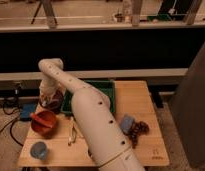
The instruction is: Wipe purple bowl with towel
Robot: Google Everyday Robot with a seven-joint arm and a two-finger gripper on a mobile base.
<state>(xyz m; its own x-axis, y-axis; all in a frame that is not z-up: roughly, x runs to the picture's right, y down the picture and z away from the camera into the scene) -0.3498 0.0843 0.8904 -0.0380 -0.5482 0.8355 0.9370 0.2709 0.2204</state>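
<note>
The purple bowl (53, 103) sits at the table's back left corner, dark and glossy, mostly covered by my arm. My gripper (48, 96) hangs at a tilt from the white arm's bent wrist and sits over or in the bowl. A pale patch at the gripper may be the towel; I cannot tell it apart from the wrist. The orange-red bowl (44, 122) lies just in front of the purple bowl. A small light-blue cup (38, 150) stands at the front left corner.
A green tray (106, 90) sits at the back middle of the wooden table (146, 150). A utensil (72, 135) lies left of my arm. A blue packet (127, 123) and a brown item (139, 130) lie on the right. Cables hang off the left edge.
</note>
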